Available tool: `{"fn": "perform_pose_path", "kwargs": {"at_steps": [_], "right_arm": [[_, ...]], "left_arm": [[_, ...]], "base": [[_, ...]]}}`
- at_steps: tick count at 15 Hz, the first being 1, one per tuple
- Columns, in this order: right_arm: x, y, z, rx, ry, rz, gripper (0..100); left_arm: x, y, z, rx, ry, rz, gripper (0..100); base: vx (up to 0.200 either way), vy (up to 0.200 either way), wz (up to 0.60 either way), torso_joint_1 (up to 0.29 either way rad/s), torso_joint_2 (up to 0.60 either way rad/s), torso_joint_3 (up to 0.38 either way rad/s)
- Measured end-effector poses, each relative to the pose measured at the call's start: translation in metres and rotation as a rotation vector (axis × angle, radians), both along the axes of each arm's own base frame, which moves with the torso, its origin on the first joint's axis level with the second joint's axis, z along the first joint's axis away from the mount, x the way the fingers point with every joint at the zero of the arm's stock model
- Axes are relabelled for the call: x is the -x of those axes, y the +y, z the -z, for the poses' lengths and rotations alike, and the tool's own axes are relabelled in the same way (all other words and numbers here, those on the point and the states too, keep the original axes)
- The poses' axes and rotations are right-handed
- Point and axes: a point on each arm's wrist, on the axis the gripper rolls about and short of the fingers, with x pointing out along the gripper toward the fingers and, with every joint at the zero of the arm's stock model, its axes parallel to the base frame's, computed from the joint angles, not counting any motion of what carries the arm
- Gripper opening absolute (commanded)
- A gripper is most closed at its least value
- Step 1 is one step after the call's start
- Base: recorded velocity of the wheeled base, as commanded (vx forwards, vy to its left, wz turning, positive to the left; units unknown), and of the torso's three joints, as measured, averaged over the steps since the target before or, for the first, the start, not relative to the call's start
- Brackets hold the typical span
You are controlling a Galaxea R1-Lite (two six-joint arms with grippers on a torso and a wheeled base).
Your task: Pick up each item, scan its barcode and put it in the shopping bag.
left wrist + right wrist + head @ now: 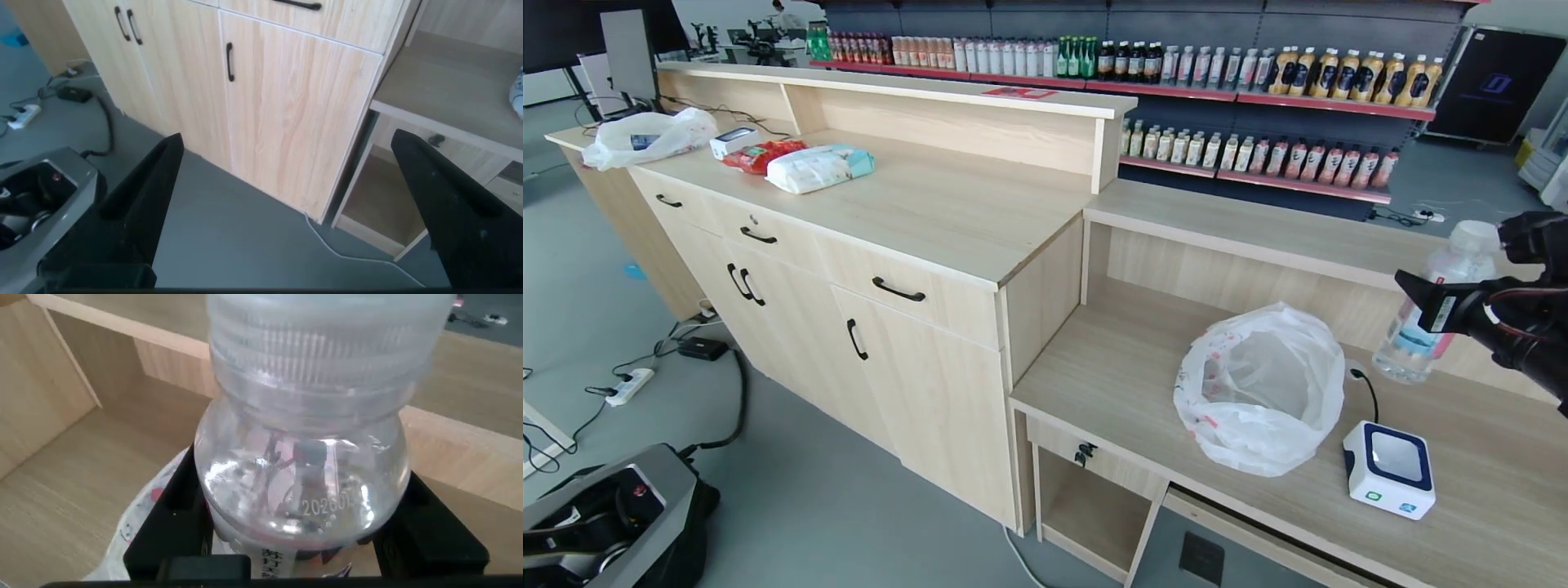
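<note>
Lower counter shows bare wood left of the shopping bag, scanner near the front edge; my right gripper clamps the water bottle behind the scanner, and my left gripper hangs wide apart, holding nothing, above the floor.

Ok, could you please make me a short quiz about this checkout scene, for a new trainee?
1. True or false: the right gripper is shut on the bottle.
2. What stands beside the bag on the lower counter? A) a scanner B) a keyboard C) a cup
3. Fill in: the bag's mouth is ____ (open or tied).
Key: 1 true; 2 A; 3 open.
</note>
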Motion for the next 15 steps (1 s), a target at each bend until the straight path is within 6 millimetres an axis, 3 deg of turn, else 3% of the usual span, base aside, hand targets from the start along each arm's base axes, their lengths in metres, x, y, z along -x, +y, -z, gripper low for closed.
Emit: {"fn": "perform_pose_path", "kwargs": {"at_steps": [7, 11, 15], "right_arm": [[-0.093, 0.019, 0.078, -0.003, -0.020, -0.204, 0], [-0.107, 0.036, 0.119, 0.000, -0.001, -0.252, 0], [-0.108, 0.049, 0.150, 0.006, 0.042, -0.305, 0]], "left_arm": [[0.000, 0.000, 0.000, 0.000, 0.000, -0.001, 100], [0.000, 0.000, 0.000, 0.000, 0.000, -0.001, 100], [0.000, 0.000, 0.000, 0.000, 0.000, -0.001, 100]], "base": [[0.000, 0.000, 0.00, 0.000, 0.00, 0.000], [0.000, 0.000, 0.00, 0.000, 0.00, 0.000], [0.000, 0.000, 0.00, 0.000, 0.00, 0.000]]}}
